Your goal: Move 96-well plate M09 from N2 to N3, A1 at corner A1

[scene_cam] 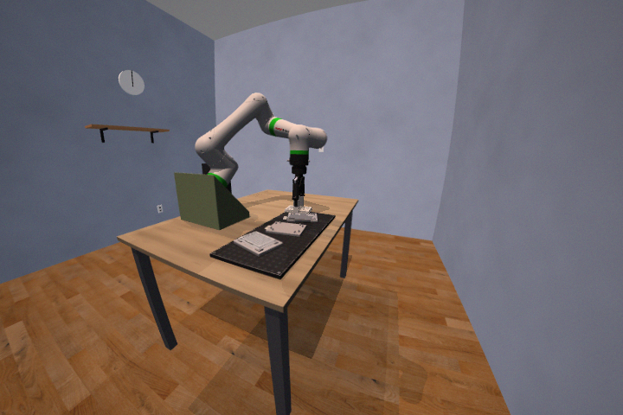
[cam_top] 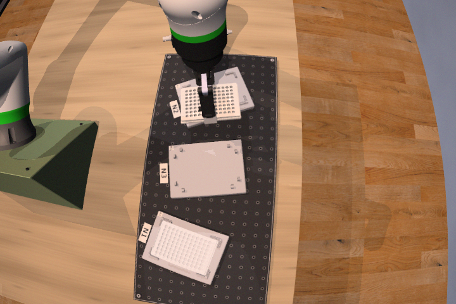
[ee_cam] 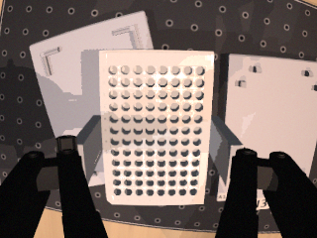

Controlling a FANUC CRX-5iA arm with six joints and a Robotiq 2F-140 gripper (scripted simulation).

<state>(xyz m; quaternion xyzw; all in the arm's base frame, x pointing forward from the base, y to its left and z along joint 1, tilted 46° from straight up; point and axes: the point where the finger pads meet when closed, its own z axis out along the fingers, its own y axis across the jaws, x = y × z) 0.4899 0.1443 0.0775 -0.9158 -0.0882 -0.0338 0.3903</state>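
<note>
Gripper [cam_top: 206, 98] clamped across plate M09 [cam_top: 224, 101], lifted over nest N2 [cam_top: 241, 83] in upper centre of top view; risk: plate skewed, catching N3 [cam_top: 207, 168] locators, A1 corner mismatched.

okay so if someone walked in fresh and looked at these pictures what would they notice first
Probably the claw shut on plate M09, held above nest N2 at the far end of the black deck and turned askew to the nest. Next, the bare nest N3 mid-deck, and plate M06 seated in N1 at the near end.
</note>
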